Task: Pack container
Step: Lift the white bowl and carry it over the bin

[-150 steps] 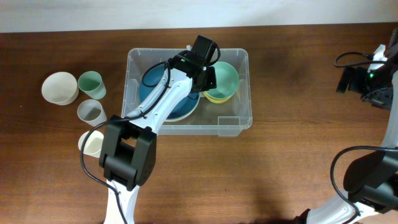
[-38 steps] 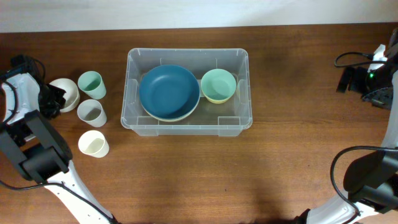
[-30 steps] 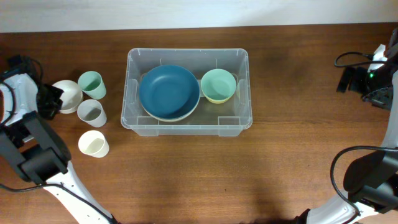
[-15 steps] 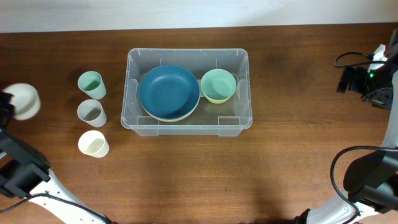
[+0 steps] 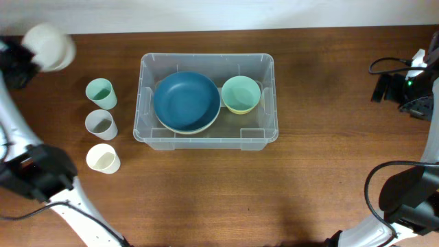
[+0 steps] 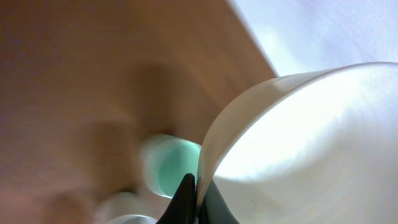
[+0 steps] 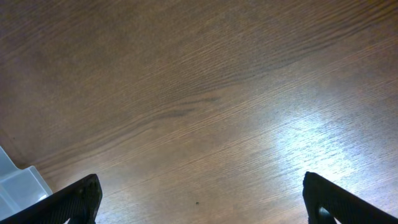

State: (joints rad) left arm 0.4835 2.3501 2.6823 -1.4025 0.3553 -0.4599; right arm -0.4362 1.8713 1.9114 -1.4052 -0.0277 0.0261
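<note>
As the table (image 5: 206,192) stands, you have these entries to account for.

Packed:
- The container (image 5: 266,103), mid-table, upright, open at the top.
- In its left part, a blue bowl (image 5: 186,101) nested on a pale bowl (image 5: 180,129), of which only the rim shows.
- In its right part, a green bowl (image 5: 241,91) nested in a yellow bowl (image 5: 236,108).

In transit:
- A white bowl (image 5: 49,46), up at the far left corner and well apart from the container. Your left gripper (image 6: 196,199) is pinched on its rim, one finger inside the wall and one outside. (The wrist view is blurred, so the arm is probably moving.)

Unpacked, in a column just left of the container:
- A green cup (image 5: 100,91) at the top.
- A grey cup (image 5: 100,123) in the middle.
- A cream cup (image 5: 103,158) at the bottom.

Idle:
- Your right gripper (image 7: 199,202) has its jaws spread wide over bare wood and holds nothing. A corner of the container shows at the lower left of its view.

By count, four bowls are in and four pieces are out, so you are roughly halfway. The white bowl looks to be the piece in hand, and the three cups come after it. The free room is mostly along the container's near right side.
</note>
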